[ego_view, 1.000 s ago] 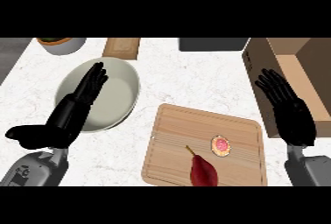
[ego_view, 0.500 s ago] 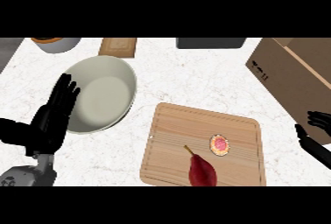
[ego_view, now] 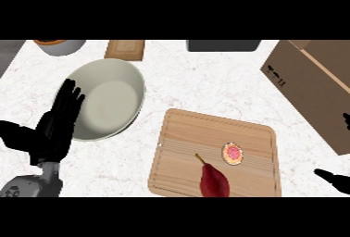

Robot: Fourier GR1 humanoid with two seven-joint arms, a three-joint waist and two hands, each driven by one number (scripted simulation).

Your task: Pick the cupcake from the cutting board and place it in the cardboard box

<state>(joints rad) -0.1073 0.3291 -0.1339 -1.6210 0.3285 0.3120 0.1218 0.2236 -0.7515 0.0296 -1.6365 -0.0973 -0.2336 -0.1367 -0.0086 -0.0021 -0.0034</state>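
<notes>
Two things lie on the board (ego_view: pixel 205 134) in the lower middle of the frame: the cupcake (ego_view: pixel 232 153), small and round with a pink top, and a red pear (ego_view: pixel 213 181) just below and left of it, close but apart. The box (ego_view: pixel 311 88) stands at the right edge, well apart from the cupcake. The left hand (ego_view: pixel 58 129) rests at the lower left, fingers straight and open, beside the plate (ego_view: pixel 106 104). The right hand (ego_view: pixel 336 180) only peeks in at the lower right corner, and I cannot tell if its fingers are wide or narrow. The cupcake is not picked up yet. To do this well, I think the right hand should come in from the right, over the board's edge, open its fingers around the cupcake from above, and stay off the pear so it does not roll.
</notes>
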